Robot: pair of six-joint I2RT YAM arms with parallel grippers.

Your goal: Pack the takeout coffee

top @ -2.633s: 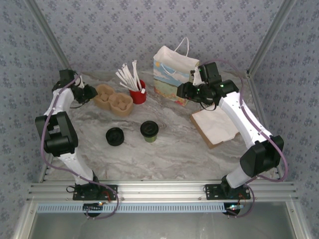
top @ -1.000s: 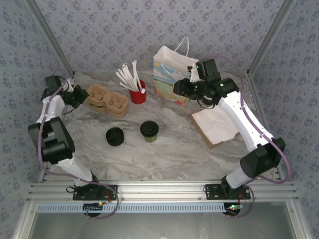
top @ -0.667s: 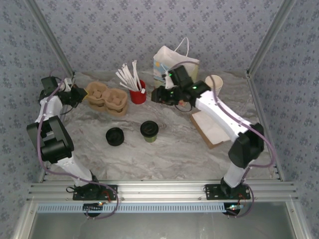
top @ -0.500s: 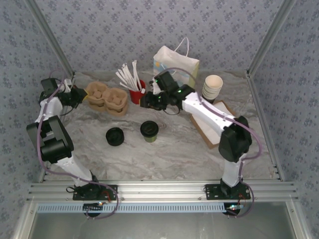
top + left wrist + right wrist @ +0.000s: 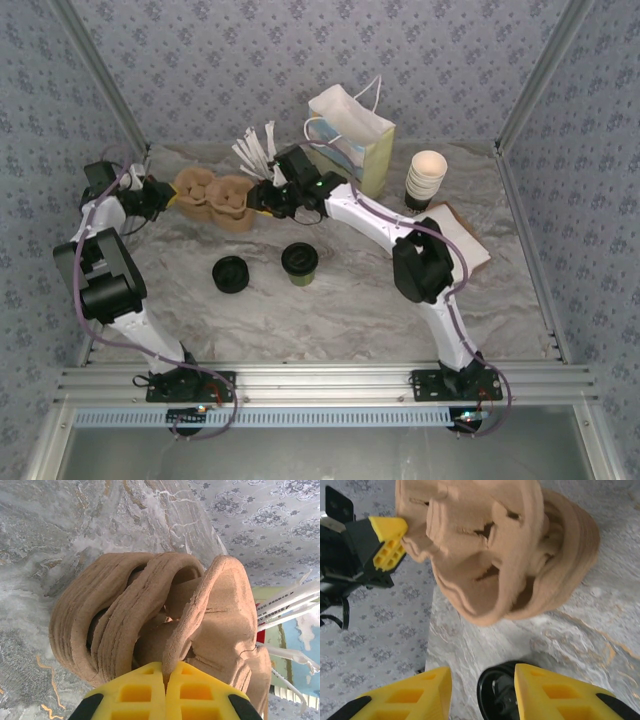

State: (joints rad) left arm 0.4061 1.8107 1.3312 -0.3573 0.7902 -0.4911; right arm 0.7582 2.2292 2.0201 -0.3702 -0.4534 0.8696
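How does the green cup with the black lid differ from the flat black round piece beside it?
The takeout coffee has an olive-green body under its black lid; the flat black piece has none. The coffee stands taller; the black piece lies low. Both are round, black on top, and rest apart on the marble table.

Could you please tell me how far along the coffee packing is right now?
Done: nothing packed; the takeout coffee stands on the table, apart from the gift bag. In hand: the left gripper is pinched shut on an edge of the pulp carrier stack, and the right gripper is open by its other end. Left: probably free a carrier, then get the cup into the bag.
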